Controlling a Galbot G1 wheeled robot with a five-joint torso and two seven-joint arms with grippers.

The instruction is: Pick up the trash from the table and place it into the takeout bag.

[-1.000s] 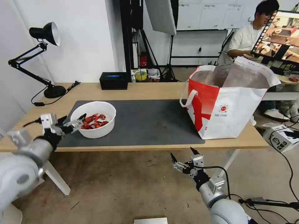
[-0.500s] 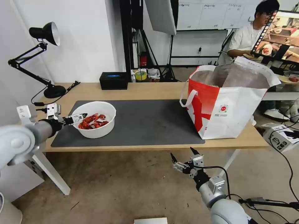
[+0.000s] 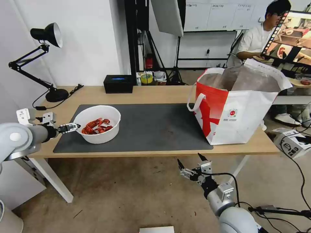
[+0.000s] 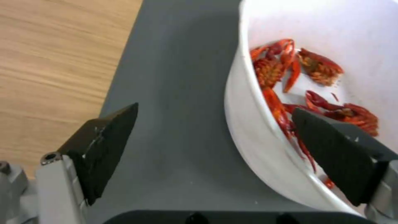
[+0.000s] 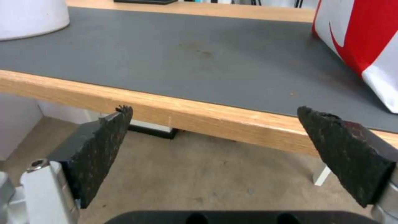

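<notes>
The trash in view is a white round bowl (image 3: 97, 124) of red crayfish shells (image 4: 290, 68), standing at the left end of the dark grey mat (image 3: 155, 126) on the table (image 3: 155, 94). My left gripper (image 3: 72, 127) is at the bowl's left rim. In the left wrist view this left gripper (image 4: 215, 110) is open and straddles the rim, one finger (image 4: 104, 146) over the mat outside the bowl (image 4: 253, 130) and the other inside. The takeout bag (image 3: 233, 110) stands open at the table's right end. My right gripper (image 3: 191, 163) hangs open below the table's front edge.
A black box (image 3: 118, 83) and a desk lamp (image 3: 48, 64) stand along the back of the table. A cardboard box (image 3: 291, 142) and cables lie on the floor at the right. The right wrist view looks across the mat (image 5: 186, 59) to the bag (image 5: 356, 46).
My left arm has swung out to the left and lowered, bringing the gripper level with the bowl's left rim. The right arm, bowl and bag have not moved.
</notes>
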